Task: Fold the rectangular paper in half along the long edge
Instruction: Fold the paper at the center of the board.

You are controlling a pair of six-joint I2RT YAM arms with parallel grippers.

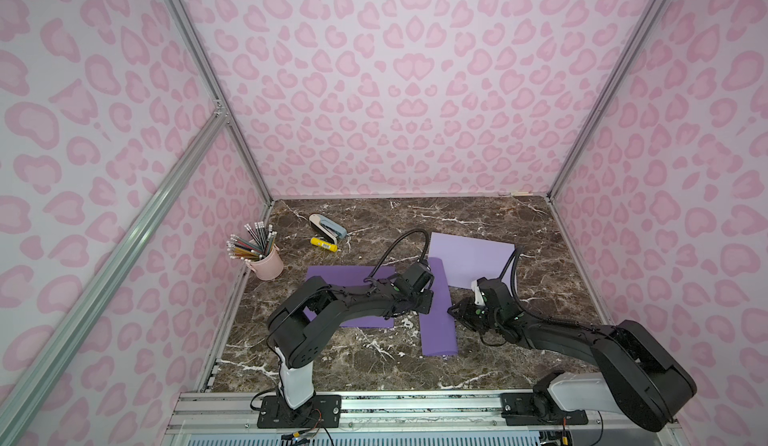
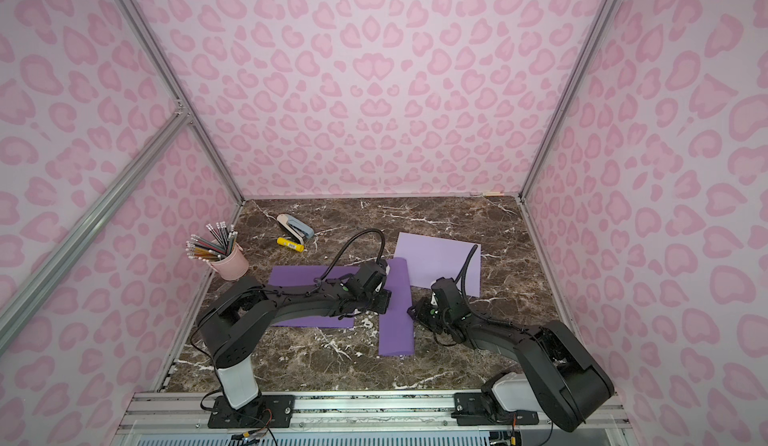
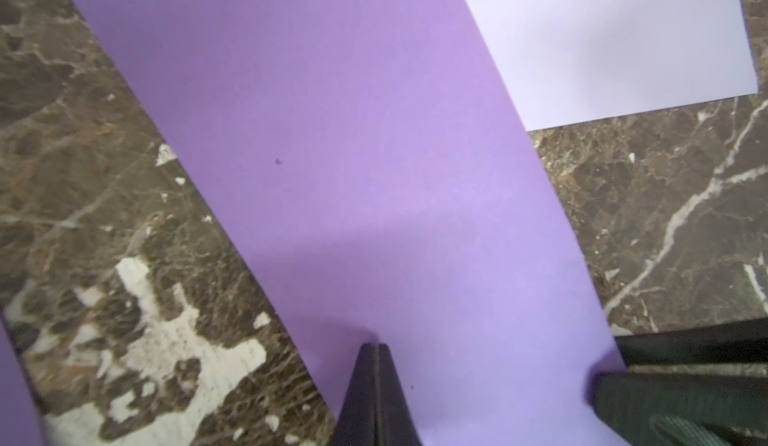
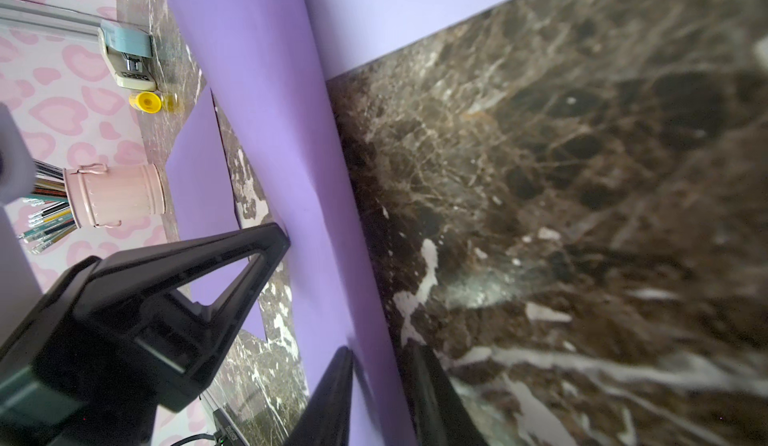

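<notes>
The purple paper [image 1: 439, 319] lies as a long narrow strip mid-table, doubled over with a rounded, uncreased fold along its right long edge [image 4: 365, 257]. My left gripper [image 3: 376, 346] is shut with nothing between its tips, which rest on top of the strip near its left edge [image 1: 426, 300]. From the right, my right gripper [image 4: 380, 350] straddles the rounded fold. One finger is on the top layer and the other at the fold's outer side by the table, with the paper between them [image 1: 453, 313]. Both top views show the arms meeting at the strip [image 2: 397, 319].
A darker purple sheet [image 1: 349, 294] lies flat under the left arm. A pale lilac sheet [image 1: 469, 257] lies behind the strip, partly under it. At the back left are a pink pencil cup [image 1: 268, 263], a stapler [image 1: 328, 225] and a yellow glue stick [image 1: 324, 244]. Patterned walls enclose the marble table [image 1: 519, 223].
</notes>
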